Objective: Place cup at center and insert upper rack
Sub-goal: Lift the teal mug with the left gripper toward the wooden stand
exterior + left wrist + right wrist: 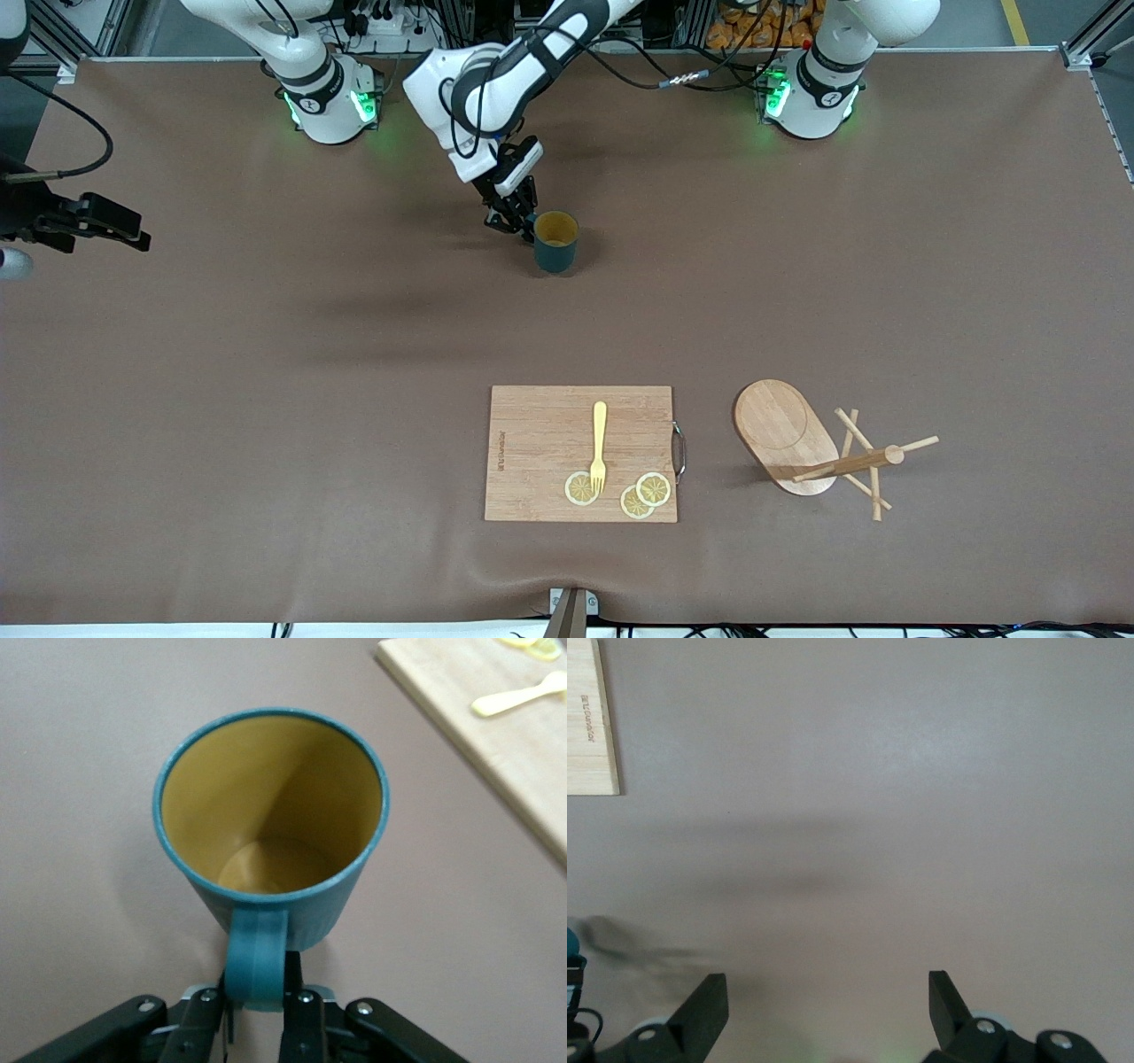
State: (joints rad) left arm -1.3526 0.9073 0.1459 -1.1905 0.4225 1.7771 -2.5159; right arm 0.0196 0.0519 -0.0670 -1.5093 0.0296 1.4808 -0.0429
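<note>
The cup [556, 241] [266, 815], dark teal with a yellowish inside, is held upright just above the brown table, farther from the front camera than the cutting board. My left gripper [512, 217] [257, 992] is down beside it, shut on the cup's handle [257, 961]. The upper rack [784, 430], a light wooden stand with an oval base, a round-tipped post [855, 462] and thin pegs, sits beside the board toward the left arm's end. My right gripper [133, 235] [828, 992] waits open over the right arm's end of the table, holding nothing.
A rectangular wooden cutting board [540, 443] [496, 735] [589, 726] lies near the table's front edge. On it are a yellow fork [600, 443] [523, 695] and lemon slices [654, 488]. Both arm bases stand along the table's edge farthest from the front camera.
</note>
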